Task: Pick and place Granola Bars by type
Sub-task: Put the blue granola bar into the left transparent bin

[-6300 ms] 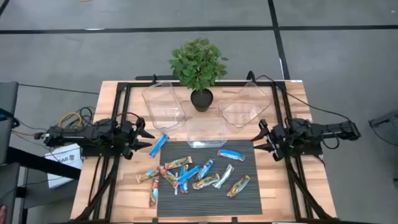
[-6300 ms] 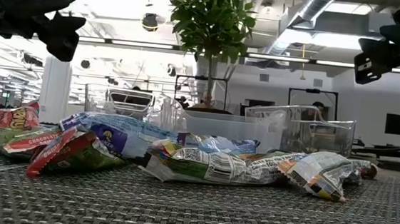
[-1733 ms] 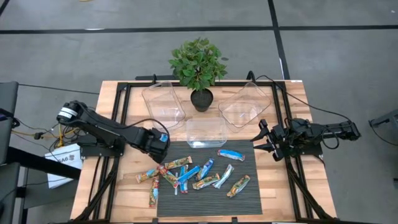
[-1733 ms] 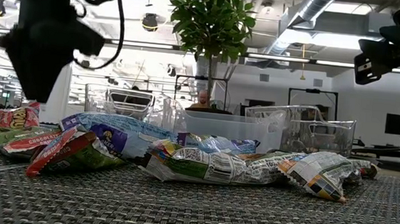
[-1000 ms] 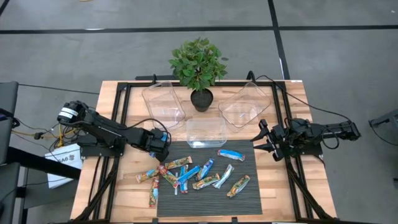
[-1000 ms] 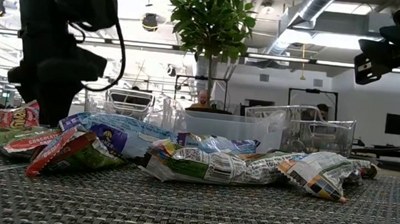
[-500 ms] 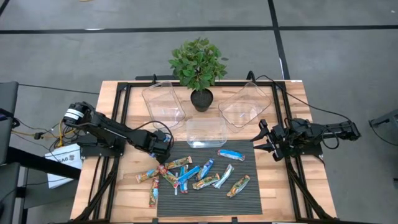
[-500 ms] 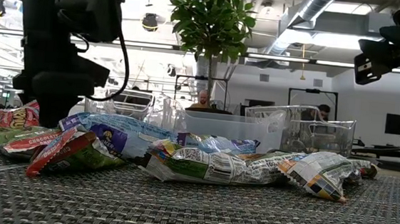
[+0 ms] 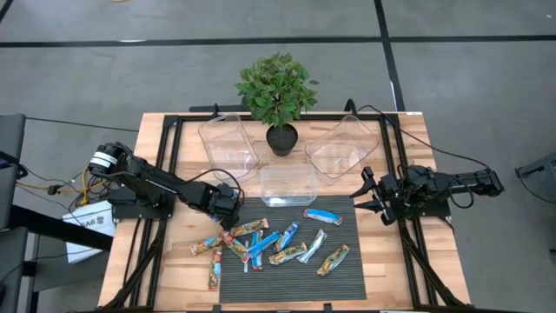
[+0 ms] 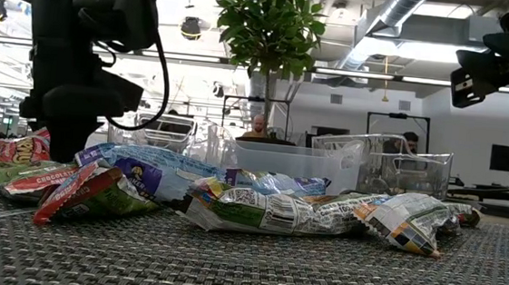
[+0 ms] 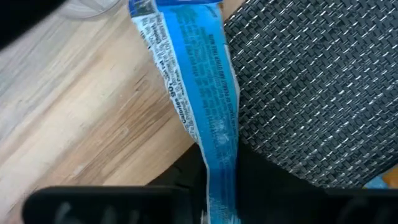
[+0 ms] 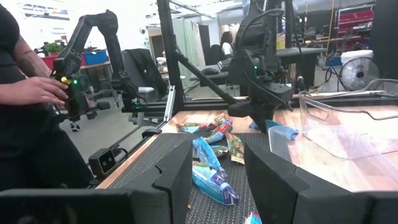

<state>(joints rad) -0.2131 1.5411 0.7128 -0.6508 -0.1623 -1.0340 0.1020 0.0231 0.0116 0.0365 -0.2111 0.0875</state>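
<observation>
Left wrist view is showing the left pincer [image 11: 217, 205] clenching on one end of the blue granola bar [image 11: 199, 87], whose long axis is running straight out from the fingers across the edge where the dark mat [image 11: 311, 93] is meeting the bare worktop [image 11: 81, 124]. Seen from above, this pincer [image 9: 228, 205] is sitting at the mat's far-left corner, closest to the bar; the right pincer [image 9: 369, 198] is waiting released, well apart.

Even, bright overhead light, soft shadows. Low view backlit, ceiling lights blown out, arms silhouetted. Left wrist view close-up, soft, dark at the bottom.
</observation>
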